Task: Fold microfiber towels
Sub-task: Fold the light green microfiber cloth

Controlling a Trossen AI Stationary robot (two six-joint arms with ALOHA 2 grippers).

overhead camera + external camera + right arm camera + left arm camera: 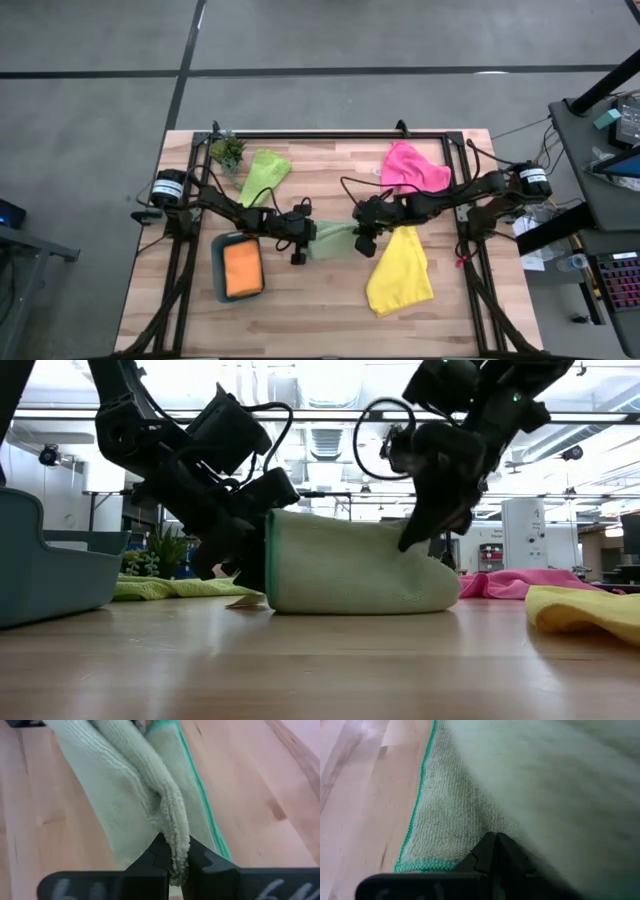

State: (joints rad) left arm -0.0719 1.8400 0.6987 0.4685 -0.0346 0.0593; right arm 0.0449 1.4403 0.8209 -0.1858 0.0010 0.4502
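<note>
The pale sage green towel (332, 241) lies at the table's middle between my two grippers. In the low view it is a rounded, doubled-over hump (350, 565) whose underside rests on the wood. My left gripper (304, 236) is shut on its left end and my right gripper (361, 238) is shut on its right end. An orange towel (243, 268) lies in the teal tray (218, 268). The lime green towel (265, 172), pink towel (412, 168) and yellow towel (400, 272) lie spread on the table. My left gripper pinches the sage towel a little way in from a corner with a teal hem (422, 862), fingers (495, 851) slanting down from the table's left. That corner lies flat on the wood, and beside the fingers the cloth rises into an upper layer (560, 780). My right gripper pinches a bunched ridge of the sage towel (175, 837) between its two fingers, a fold of several layers. The fingers (420, 530) slant down from the table's right. The ridge is raised, and the cloth falls from it to the table, where the hemmed edge (200, 800) lies flat.
A small potted plant (228, 152) stands at the far left by the lime towel. The black frame (330, 133) runs along the far edge and both sides. Bare wood (320, 310) shows along the near edge, between tray and yellow towel.
</note>
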